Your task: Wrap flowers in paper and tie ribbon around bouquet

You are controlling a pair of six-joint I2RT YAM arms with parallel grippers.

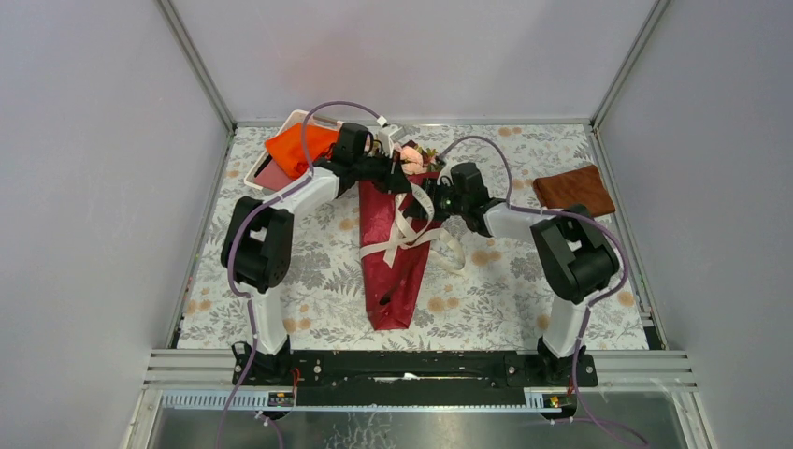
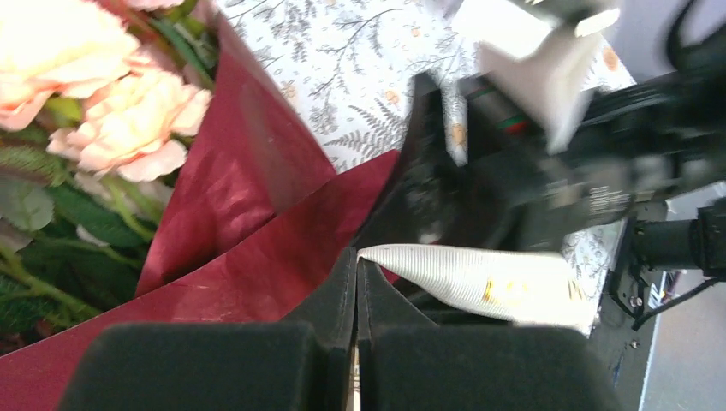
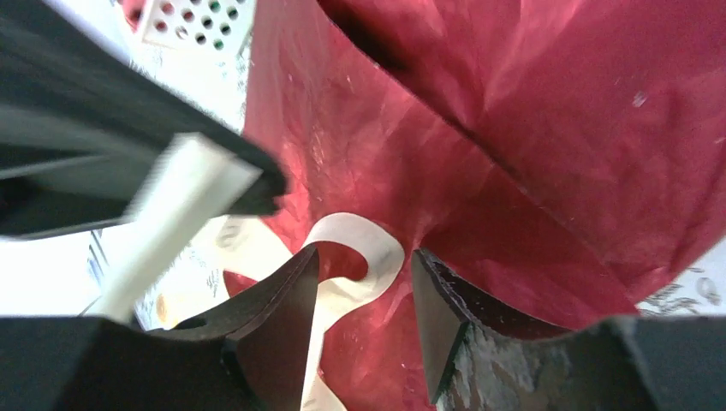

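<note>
Floral-print table [image 1: 524, 309]: dark red paper cone [image 1: 393, 271] lying mid-table, pink roses [image 1: 411, 157] at far end. Cream ribbon [image 1: 402, 229] crossed round middle. Left gripper [image 2: 357, 261] pinching ribbon tail, right gripper [image 3: 366, 257] spread around loop. Imo hold tail taut, grab loop low.

- Left arm [image 1: 281, 220] and right arm [image 1: 547, 234] both reach forward and inward, wrists close together.
- Left gripper [image 2: 356, 257]: jaws pressed together, the ribbon [image 2: 479, 278] pinched at their tips.
- Right gripper [image 3: 364, 265]: jaws parted.
</note>
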